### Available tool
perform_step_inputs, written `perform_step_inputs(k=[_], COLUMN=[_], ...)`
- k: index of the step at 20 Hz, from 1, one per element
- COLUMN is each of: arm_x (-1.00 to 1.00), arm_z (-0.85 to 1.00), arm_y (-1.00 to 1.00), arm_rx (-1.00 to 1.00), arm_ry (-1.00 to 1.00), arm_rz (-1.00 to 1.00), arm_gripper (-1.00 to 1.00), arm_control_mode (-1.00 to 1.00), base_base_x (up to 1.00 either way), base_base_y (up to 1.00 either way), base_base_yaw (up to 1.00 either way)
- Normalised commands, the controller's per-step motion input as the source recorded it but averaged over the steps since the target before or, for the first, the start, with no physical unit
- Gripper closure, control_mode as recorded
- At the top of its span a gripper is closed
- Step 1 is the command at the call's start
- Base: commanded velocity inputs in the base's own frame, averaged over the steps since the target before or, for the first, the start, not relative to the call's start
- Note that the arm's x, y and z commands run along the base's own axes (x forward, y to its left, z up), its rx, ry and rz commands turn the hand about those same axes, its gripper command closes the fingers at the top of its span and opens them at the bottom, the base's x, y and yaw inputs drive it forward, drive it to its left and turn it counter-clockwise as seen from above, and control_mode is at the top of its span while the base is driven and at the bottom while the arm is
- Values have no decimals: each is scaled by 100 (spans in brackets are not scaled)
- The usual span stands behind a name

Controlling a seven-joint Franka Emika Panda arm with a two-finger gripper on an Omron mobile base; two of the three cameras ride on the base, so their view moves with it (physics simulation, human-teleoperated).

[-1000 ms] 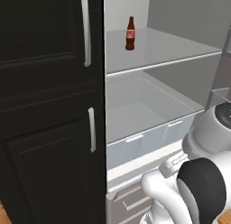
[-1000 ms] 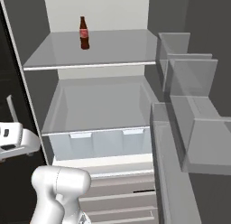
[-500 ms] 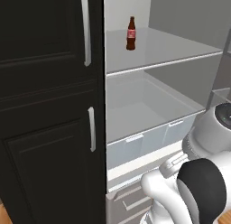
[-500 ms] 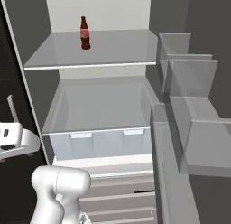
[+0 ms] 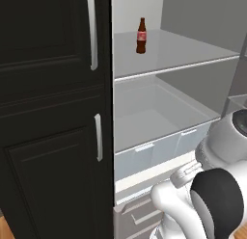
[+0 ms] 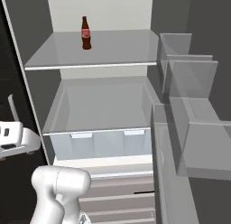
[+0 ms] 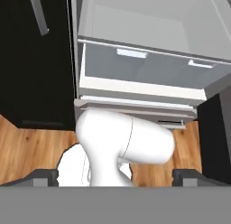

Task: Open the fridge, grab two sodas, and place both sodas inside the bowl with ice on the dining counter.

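The fridge stands open, its door shelves swung to the right. One soda bottle, brown with a red label, stands upright near the back of the upper shelf; black cabinets flank the fridge on the left. The gripper points down toward the lower drawers with its jaws spread wide and nothing between them. The step in hand is probably fetching a soda; the next move calls for raising the hand to shelf height and closing on the bottle's body.
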Motion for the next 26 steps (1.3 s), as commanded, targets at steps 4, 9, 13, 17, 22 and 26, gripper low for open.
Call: perform_step_inputs(k=[4,9,13,17,22,26], arm_x=[0,-1,0,1,15,41], arm_z=[27,62,79,83,75,52], arm_y=[-21,-18,1,9,1,-1], arm_rx=[10,13,12,6,0,0], arm_ry=[-22,-23,-22,-22,-25,-27], arm_rz=[-1,0,-5,-10,-10,-5], arm_gripper=[-100,-100,-100,-100,-100,-100], arm_control_mode=[-100,-100,-100,-100,-100,-100], base_base_x=[0,0,0,0,0,0], base_base_y=[0,0,0,0,0,0], base_base_yaw=[0,0,0,0,0,0])
